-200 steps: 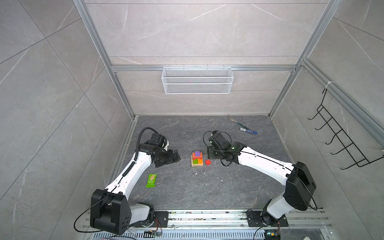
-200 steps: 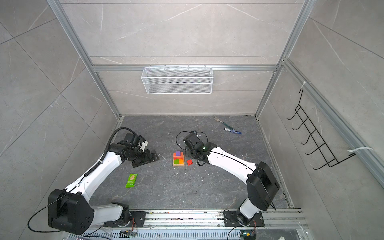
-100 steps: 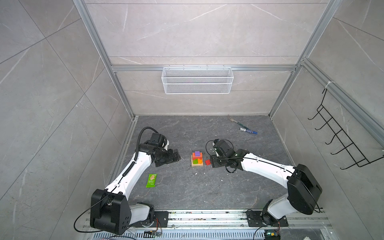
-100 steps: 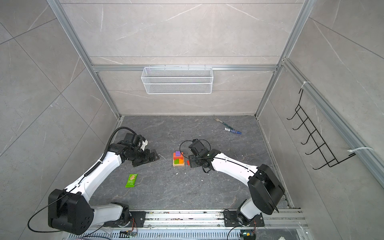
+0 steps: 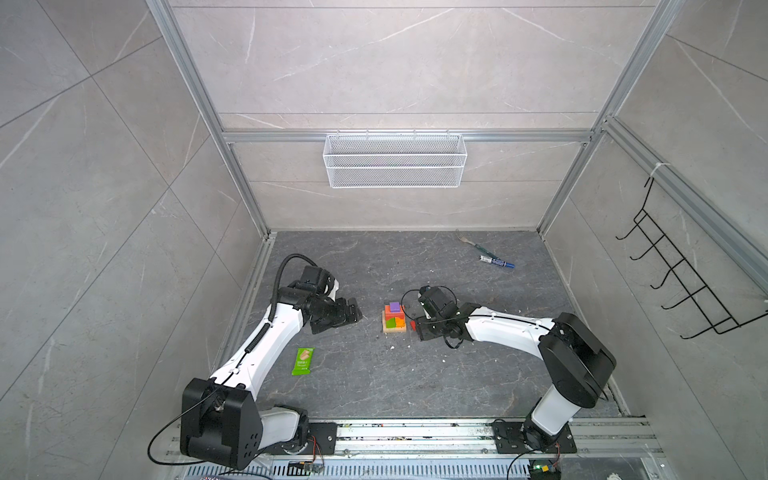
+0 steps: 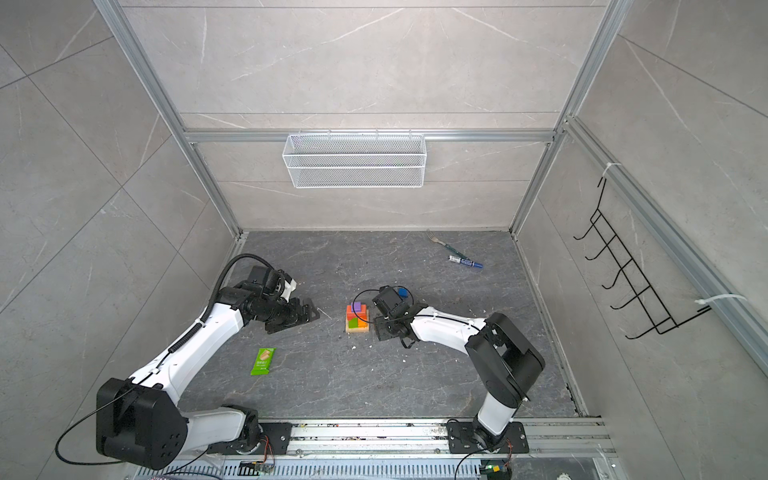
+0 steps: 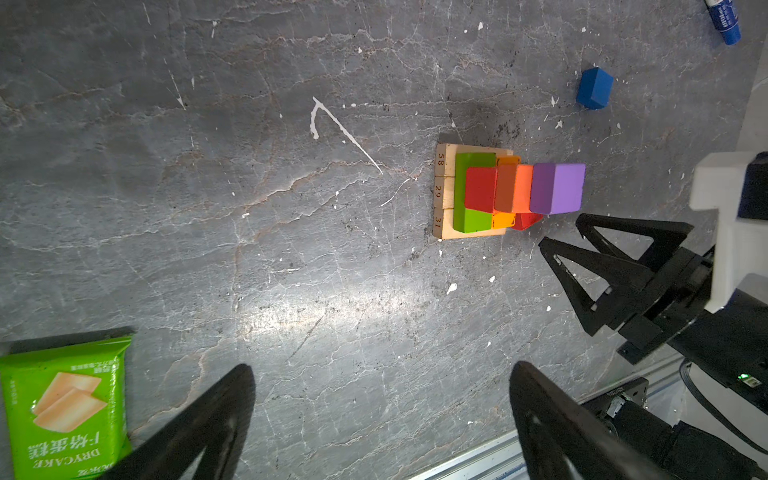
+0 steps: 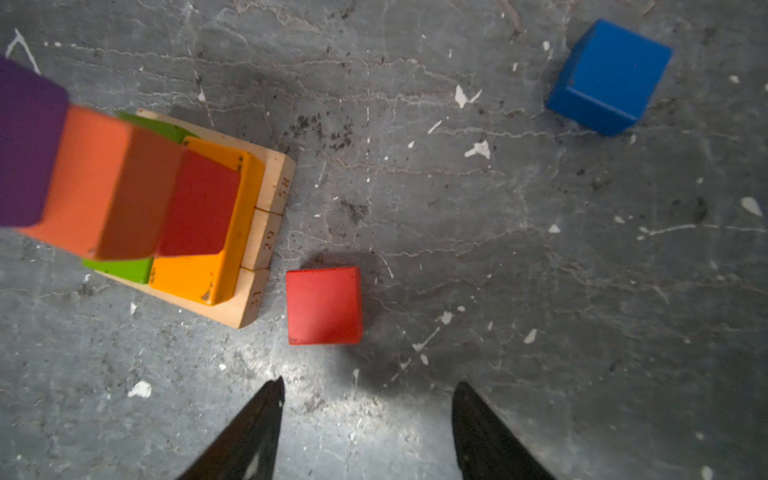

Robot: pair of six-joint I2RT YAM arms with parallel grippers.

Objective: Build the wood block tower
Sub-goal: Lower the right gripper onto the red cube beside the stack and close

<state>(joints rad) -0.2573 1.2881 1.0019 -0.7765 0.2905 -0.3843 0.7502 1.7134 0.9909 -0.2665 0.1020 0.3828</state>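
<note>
Right wrist view showed the tower [image 8: 145, 208], a stepped stack of wood blocks, standing on the dark grey stone-patterned floor [image 8: 498, 291]. Three tan plain-wood bars [image 8: 266, 241] lay side by side as its base. A green bar [image 7: 471, 220] and an orange bar [image 8: 195, 278] lay across them, with a red block [image 8: 199, 203] and an orange-red block [image 8: 91, 178] above. A purple cube [image 8: 25, 145] sat on top.

In both top views the tower stood near the middle of the floor, between the two arms. A loose red cube [image 8: 323, 305] lay flat on the floor just beside a corner of the tan base, with a narrow gap between them. A loose blue cube [image 8: 609, 77] sat well apart from the stack, on the right arm's side.

The right gripper [image 8: 368, 386] hovered near the red cube, which lay just ahead of it. Its jaws were spread, with only bare floor between them. The left gripper [image 7: 380, 370] hung on the other side of the tower, well apart from it, jaws spread wide and holding nothing.

A flat green snack wrapper [image 5: 302, 360] lay near the left arm. A blue marker pen [image 5: 496, 262] lay beside a fork [image 5: 467, 240] toward the back right corner.
</note>
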